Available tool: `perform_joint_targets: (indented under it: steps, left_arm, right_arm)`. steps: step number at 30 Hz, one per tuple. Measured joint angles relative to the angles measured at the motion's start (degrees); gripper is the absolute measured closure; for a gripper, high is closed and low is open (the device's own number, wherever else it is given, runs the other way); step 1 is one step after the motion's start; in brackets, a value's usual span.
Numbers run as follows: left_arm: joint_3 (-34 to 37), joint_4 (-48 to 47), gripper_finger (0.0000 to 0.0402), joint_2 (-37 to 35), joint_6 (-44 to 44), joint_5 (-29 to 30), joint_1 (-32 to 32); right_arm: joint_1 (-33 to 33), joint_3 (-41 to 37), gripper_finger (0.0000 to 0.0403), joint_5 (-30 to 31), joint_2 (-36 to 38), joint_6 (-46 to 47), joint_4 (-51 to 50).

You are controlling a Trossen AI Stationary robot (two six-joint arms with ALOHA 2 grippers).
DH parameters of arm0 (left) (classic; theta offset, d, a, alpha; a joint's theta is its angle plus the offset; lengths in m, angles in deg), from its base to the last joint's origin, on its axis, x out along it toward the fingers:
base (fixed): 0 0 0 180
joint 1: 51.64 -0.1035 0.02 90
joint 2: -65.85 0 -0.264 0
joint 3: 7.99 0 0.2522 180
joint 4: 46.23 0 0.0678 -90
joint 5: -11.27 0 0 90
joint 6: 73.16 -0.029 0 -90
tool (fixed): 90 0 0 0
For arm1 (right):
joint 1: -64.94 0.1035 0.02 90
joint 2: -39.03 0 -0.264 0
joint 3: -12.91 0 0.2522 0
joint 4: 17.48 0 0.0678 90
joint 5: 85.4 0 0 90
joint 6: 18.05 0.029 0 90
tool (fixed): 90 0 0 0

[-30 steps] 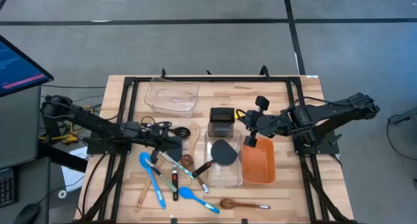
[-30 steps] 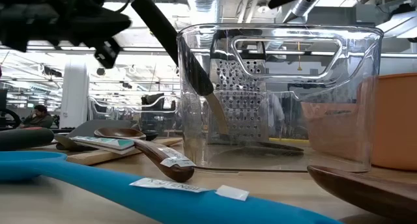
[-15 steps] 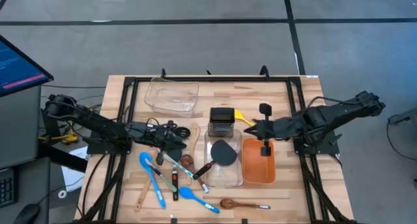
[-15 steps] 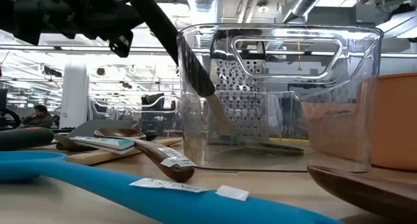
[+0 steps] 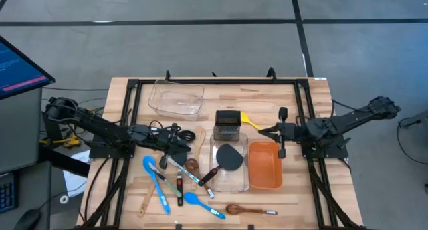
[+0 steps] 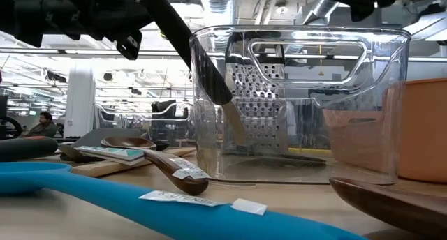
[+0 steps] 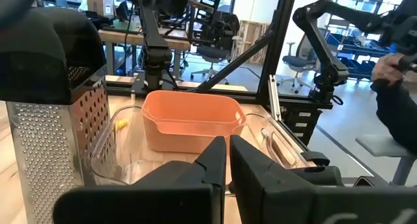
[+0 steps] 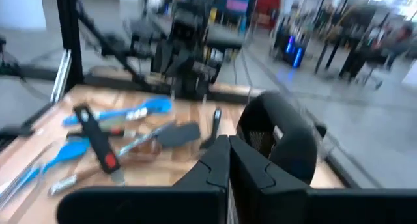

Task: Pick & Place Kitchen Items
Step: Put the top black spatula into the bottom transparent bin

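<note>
With both our left gripper (image 5: 179, 144) and right gripper (image 5: 266, 131) pinched together on nothing, we judge the light, stiff utensils (image 5: 175, 180) heaped on the table's left-front easiest to pinch mid-handle, away from slick heads.

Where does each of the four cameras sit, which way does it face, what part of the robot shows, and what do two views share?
High view: above the table, looking straight down; both arms show.
Low view: at tabletop height, facing the clear tub; arms overhead.
Left wrist view: behind the shut left claw, facing the orange bin.
Right wrist view: behind the shut right claw, facing the scattered utensils.
Shared: the grater shows in both left wrist and low views.
</note>
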State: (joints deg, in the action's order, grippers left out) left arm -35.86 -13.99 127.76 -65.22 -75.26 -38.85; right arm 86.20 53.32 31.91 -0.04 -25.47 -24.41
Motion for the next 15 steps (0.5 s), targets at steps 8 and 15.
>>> perform_joint_targets:
  steps: [8, 15]
  left_arm:
    - [-0.04, 0.04, 0.0396, 7.15, 6.59, 13.53, 4.33]
    - [-6.81, 0.55, 0.0399, 23.17, 10.61, 27.77, 11.75]
  right_arm:
    - [-0.02, -6.25, 0.0403, 1.66, 5.29, -6.23, 13.47]
    - [0.04, -6.27, 0.0403, 1.53, 6.13, -4.70, 11.66]
